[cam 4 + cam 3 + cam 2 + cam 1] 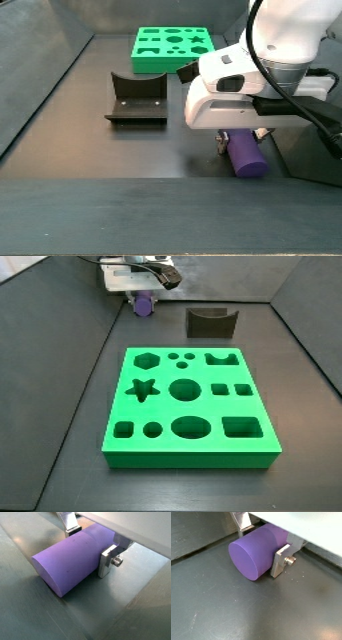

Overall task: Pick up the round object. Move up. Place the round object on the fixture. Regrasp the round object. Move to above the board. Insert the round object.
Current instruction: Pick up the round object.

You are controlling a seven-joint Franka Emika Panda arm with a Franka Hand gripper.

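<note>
The round object (pixel 248 557) is a purple cylinder lying on its side on the dark floor, its flat end showing in both wrist views. My gripper (pixel 260 548) straddles it, with one silver finger (pixel 279 561) pressed against one flank and the opposite finger (pixel 71 528) against the other. In a side view the gripper (pixel 142 292) is at the far left corner, over the round object (pixel 142 305). The fixture (pixel 210 323) stands apart to the right of it. The green board (pixel 187 406) lies nearer the camera. The round object (pixel 246 156) rests on the floor under the hand.
Dark walls (pixel 54 316) enclose the floor on the sides. The fixture (pixel 136 100) sits between the gripper and the board (pixel 174 45) in a side view. The white arm body (pixel 287 40) towers over the gripper.
</note>
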